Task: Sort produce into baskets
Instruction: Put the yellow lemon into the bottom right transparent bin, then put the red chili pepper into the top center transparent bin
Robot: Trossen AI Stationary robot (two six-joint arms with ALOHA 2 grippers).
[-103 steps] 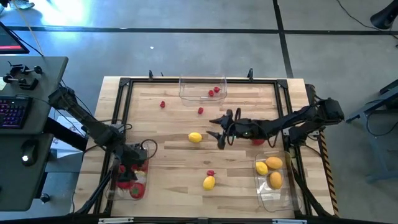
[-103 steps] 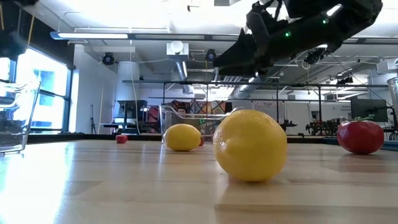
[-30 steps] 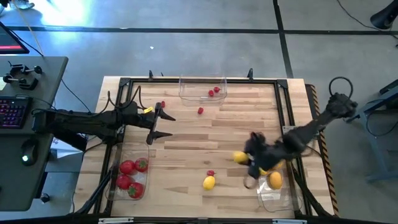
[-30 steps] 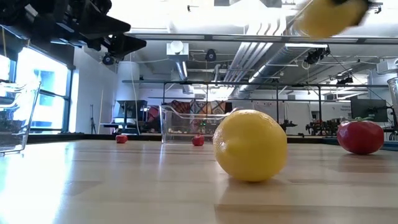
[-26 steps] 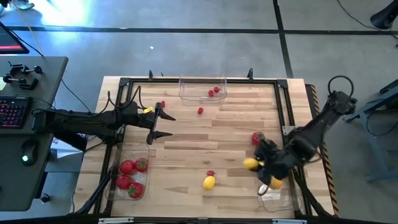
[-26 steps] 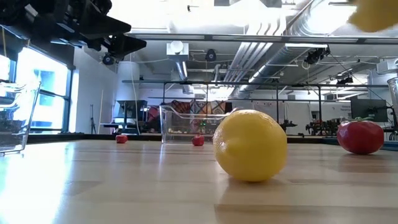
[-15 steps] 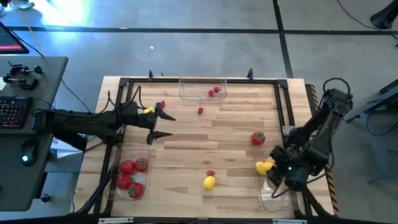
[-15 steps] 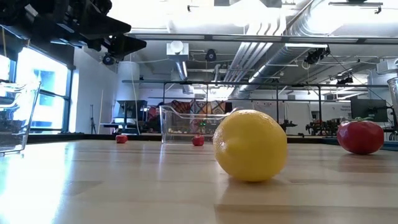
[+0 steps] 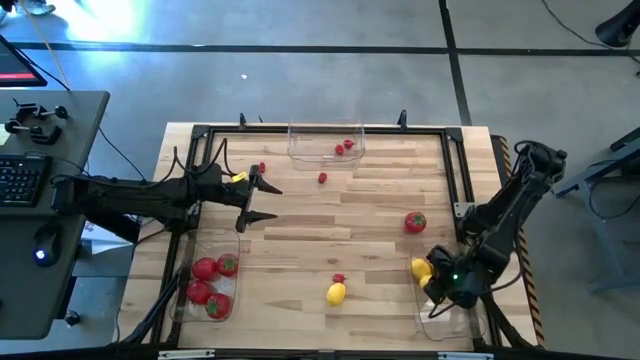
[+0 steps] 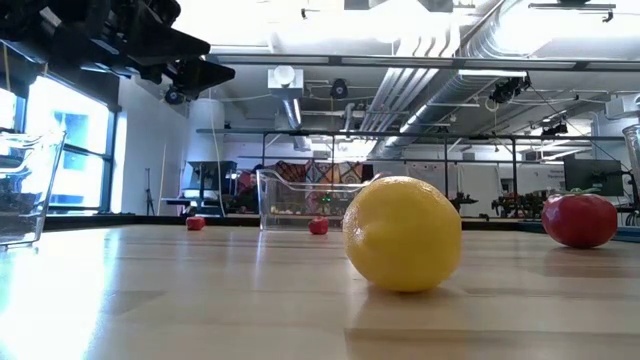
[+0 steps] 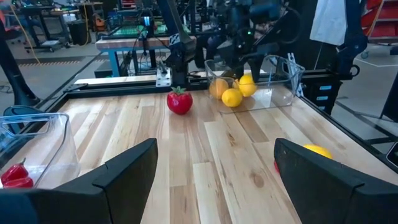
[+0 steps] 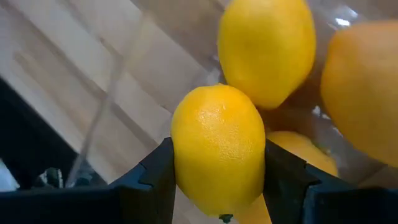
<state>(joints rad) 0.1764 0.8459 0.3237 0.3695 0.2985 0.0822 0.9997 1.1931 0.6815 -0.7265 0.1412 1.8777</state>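
My right gripper (image 9: 437, 282) is shut on a yellow lemon (image 12: 217, 149) over the clear right bin (image 9: 455, 318) at the near right, which holds two more yellow lemons (image 12: 266, 50) and an orange one (image 12: 364, 93). My left gripper (image 9: 262, 200) hangs open and empty above the table's left middle; it also shows in its wrist view (image 11: 214, 180). On the wood lie a tomato (image 9: 414, 222), a lemon (image 9: 336, 293) and small berries (image 9: 322, 178). The left bin (image 9: 228, 300) holds tomatoes, and the far bin (image 9: 300, 150) holds berries. My right gripper pinches the lemon by its two long sides (image 12: 180, 155) between its two fingers, about at its middle. The fingers point down from above and lie across the lemon. The lemon sits just over the lemons in the bin; whether it touches them I cannot tell.
A black metal frame (image 9: 200, 140) runs around the tabletop. A berry (image 9: 338, 278) lies beside the loose lemon, and another berry (image 9: 262, 168) lies near the left gripper. In the low view the loose lemon (image 10: 402, 233) and tomato (image 10: 580, 220) stand on open wood.
My right gripper has carried the lemon from the table's middle toward the near right corner and down over the right bin, tipping to point downward. The lemon has stayed in its fingers.
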